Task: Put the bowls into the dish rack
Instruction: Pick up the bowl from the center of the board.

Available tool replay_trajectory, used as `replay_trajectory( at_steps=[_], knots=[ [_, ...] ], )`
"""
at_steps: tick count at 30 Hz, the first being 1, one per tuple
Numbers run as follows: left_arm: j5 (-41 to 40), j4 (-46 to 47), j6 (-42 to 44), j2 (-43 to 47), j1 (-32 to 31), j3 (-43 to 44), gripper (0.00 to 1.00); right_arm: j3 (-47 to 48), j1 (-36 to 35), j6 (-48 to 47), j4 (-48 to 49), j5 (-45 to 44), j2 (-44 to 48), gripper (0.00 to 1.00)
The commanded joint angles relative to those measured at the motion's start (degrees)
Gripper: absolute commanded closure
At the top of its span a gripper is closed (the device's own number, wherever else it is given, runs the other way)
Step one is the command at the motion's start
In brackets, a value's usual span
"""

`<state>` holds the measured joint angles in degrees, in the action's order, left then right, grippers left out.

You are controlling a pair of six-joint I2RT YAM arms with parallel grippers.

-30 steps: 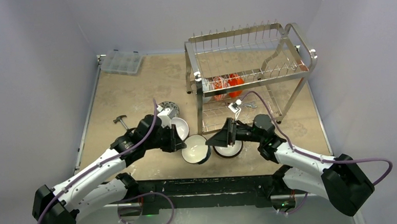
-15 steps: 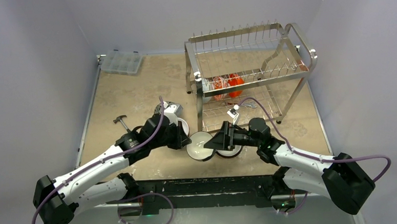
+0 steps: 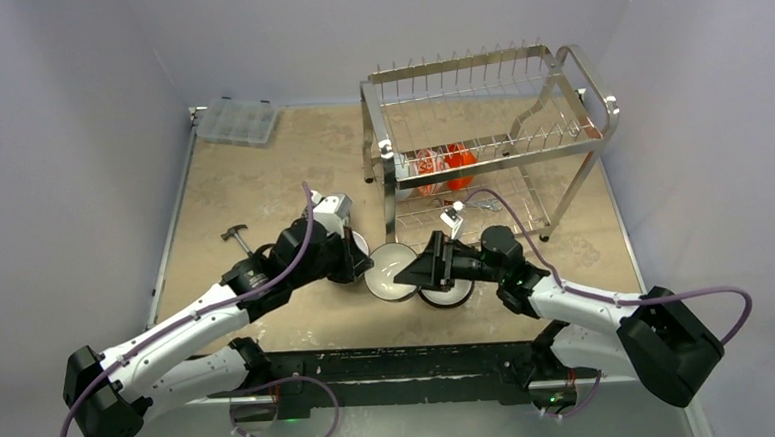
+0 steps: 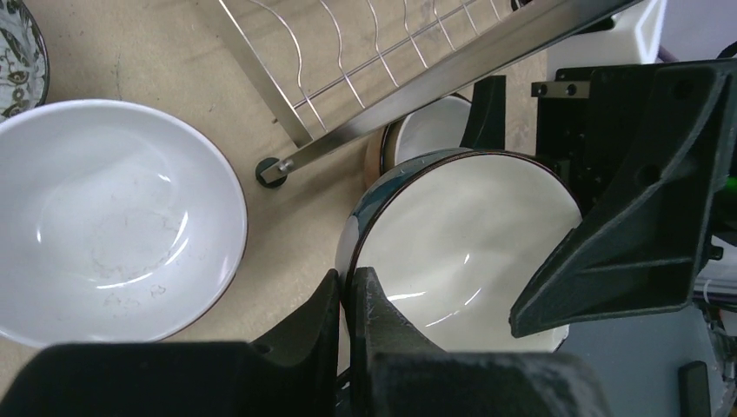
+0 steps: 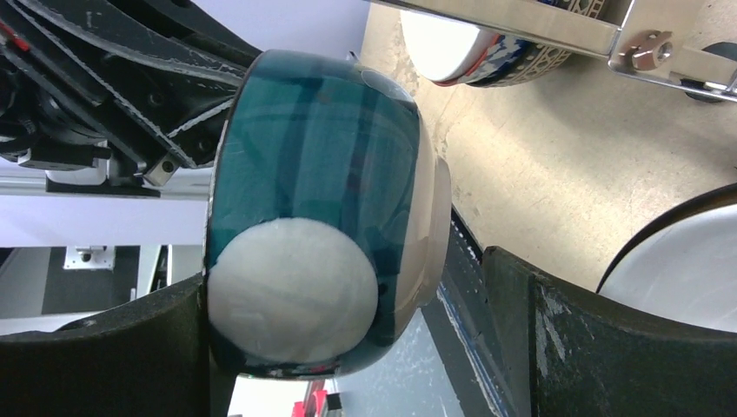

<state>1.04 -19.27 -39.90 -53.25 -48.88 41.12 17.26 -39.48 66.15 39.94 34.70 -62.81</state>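
My left gripper (image 4: 352,291) is shut on the rim of a bowl (image 4: 469,243) (image 3: 391,271) that is white inside and dark teal outside, held tilted above the table. My right gripper (image 5: 365,347) (image 3: 418,271) is open and straddles this bowl (image 5: 322,200): one finger lies against its rim, the other stands apart from its base. A white bowl (image 4: 113,221) and another bowl (image 3: 448,295) sit on the table. The dish rack (image 3: 490,143) stands at the back right. Its lower tier holds a red-and-white bowl (image 3: 426,166) and an orange-red bowl (image 3: 458,159).
A clear compartment box (image 3: 238,121) sits at the far left corner. A small hammer-like tool (image 3: 234,234) lies left of my left arm. A patterned bowl (image 4: 17,52) shows at the left wrist view's edge. The rack's near leg (image 4: 282,169) stands close to the held bowl.
My left gripper has carried the teal bowl up and toward the back. My right gripper has barely moved, and its open fingers now sit around that bowl.
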Motion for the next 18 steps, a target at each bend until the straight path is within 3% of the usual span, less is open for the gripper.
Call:
replay_trajectory(
  at_steps=[1, 6, 18],
  knots=[
    [0.7, 8.9, -1.0, -0.6, -0.3, 4.9, 1.00, 2.7, -0.4, 1.9, 6.5, 2.0, -2.0, 0.01],
    [0.3, 8.7, 0.6, -2.2, -0.6, 5.1, 1.00, 3.4, -0.5, 3.7, 9.8, 2.5, -3.0, 0.01],
    [0.3, 7.6, 2.6, -3.3, -0.8, 5.2, 1.00, 3.8, -0.6, 3.9, 9.2, 1.5, -1.9, 0.19]
  ],
)
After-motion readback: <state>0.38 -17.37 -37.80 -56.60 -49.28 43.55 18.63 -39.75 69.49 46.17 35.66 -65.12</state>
